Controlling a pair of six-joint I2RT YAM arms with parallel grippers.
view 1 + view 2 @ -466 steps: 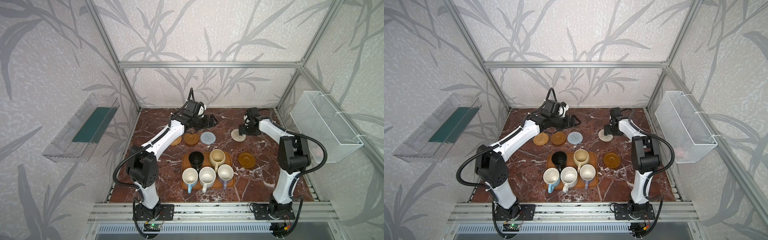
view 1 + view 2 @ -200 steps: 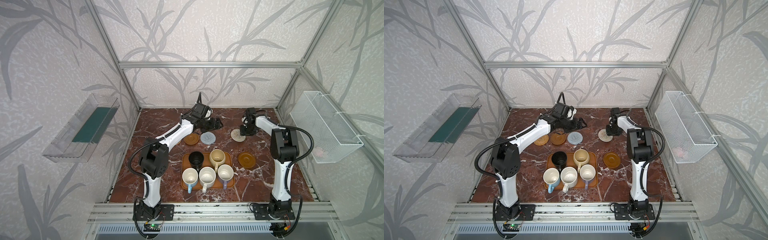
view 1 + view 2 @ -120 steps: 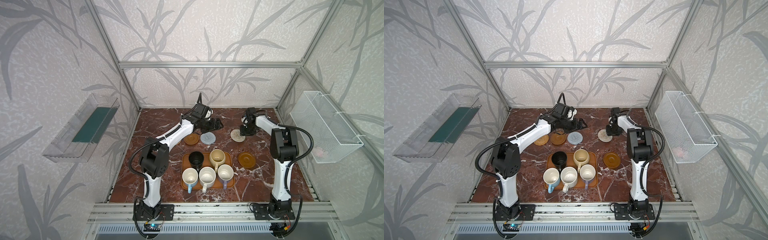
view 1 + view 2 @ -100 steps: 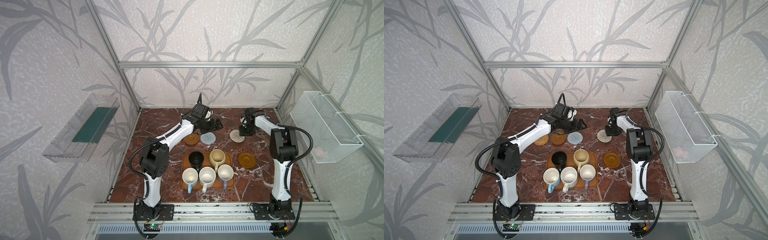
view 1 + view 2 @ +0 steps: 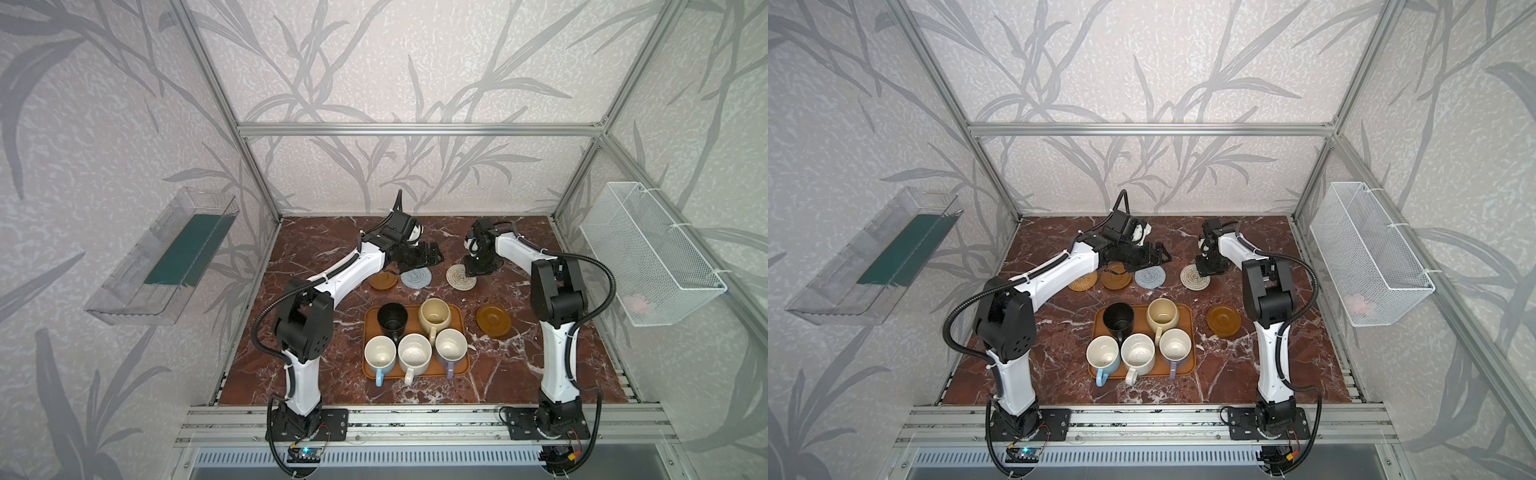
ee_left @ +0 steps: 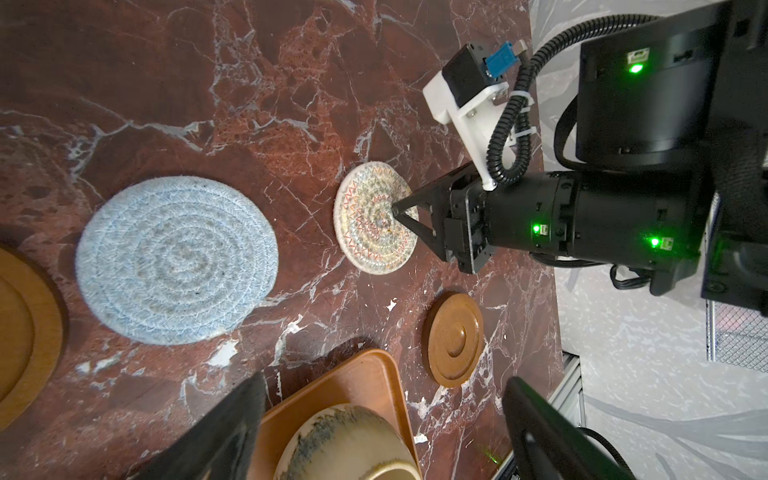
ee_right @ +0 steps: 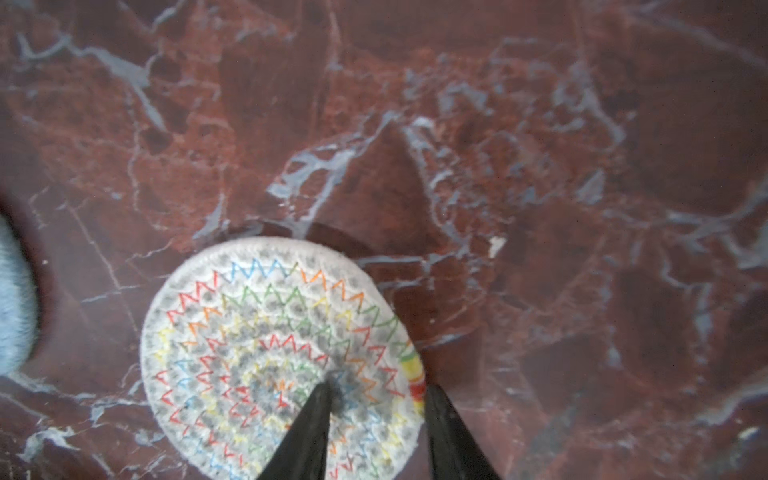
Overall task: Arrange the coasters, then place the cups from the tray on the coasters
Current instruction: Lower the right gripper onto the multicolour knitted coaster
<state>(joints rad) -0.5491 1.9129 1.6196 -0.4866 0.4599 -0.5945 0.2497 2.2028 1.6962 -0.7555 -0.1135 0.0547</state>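
Observation:
My right gripper (image 7: 376,386) is shut on the cream coaster (image 5: 460,276); one fingertip presses its middle and the other sits against its rim. Left of it lie the blue-grey coaster (image 5: 415,277), a brown coaster (image 5: 382,280) and the tan rattan coaster (image 5: 1082,282). Another brown coaster (image 5: 493,320) lies right of the tray (image 5: 458,312). The tray holds the black (image 5: 392,318), cream-yellow (image 5: 434,316), light blue (image 5: 379,351), speckled white (image 5: 414,352) and lavender (image 5: 451,347) cups. My left gripper (image 5: 432,255) hovers open and empty behind the blue-grey coaster.
A white wire basket (image 5: 648,253) hangs on the right wall and a clear bin (image 5: 166,257) on the left wall. Metal frame posts stand at the back corners. A rail (image 5: 415,419) runs along the front edge of the marble table.
My right gripper and the cream coaster have slid a little to the left, toward the blue-grey coaster. The left gripper has stayed open and come lower.

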